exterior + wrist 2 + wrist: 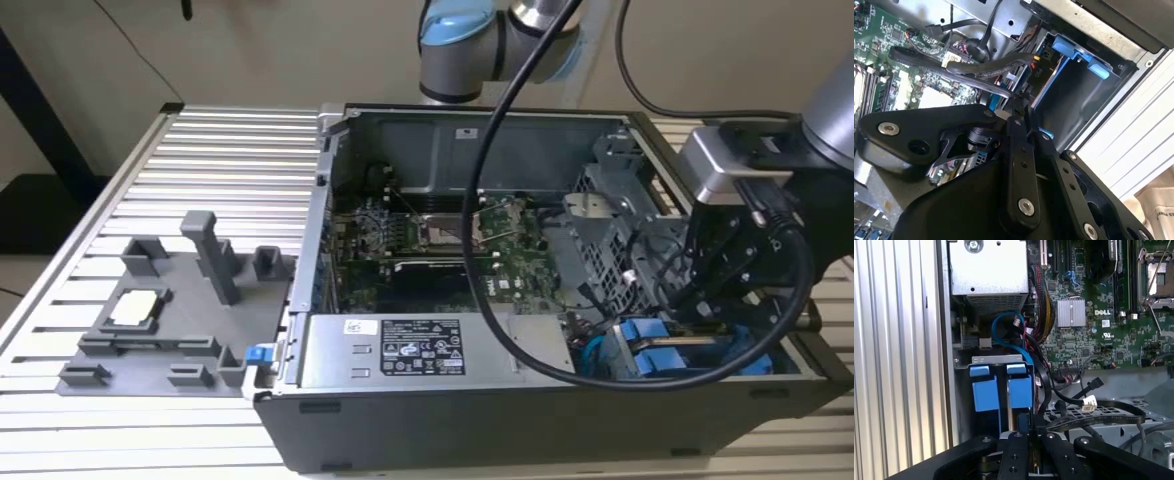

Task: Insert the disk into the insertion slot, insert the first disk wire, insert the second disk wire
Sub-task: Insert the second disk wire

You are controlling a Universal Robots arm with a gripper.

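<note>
The disk (654, 352) sits low in the case's front corner, at the exterior view's right. Its bright blue carrier frame (1019, 386) runs from two blue end tabs toward my fingers, with a thin silver edge beside it. My gripper (705, 325) reaches down into the case and is shut on the plug of a black disk wire. In the second wrist view blue plastic (993, 102) shows at the tips of my gripper (1016, 107). In the first wrist view my gripper (1026, 432) is over the carrier. Around the disk is the dark grey insertion slot (1074, 95). Loose black wires (1088, 402) with connectors lie beside it.
A grey labelled power-supply box (400, 350) fills the case's front. The motherboard (454, 240) lies behind it. A perforated cage (614, 215) rises beside my arm. Black cables (979, 70) cross near the fingers. A grey fixture (174, 310) stands on the ribbed table (200, 150).
</note>
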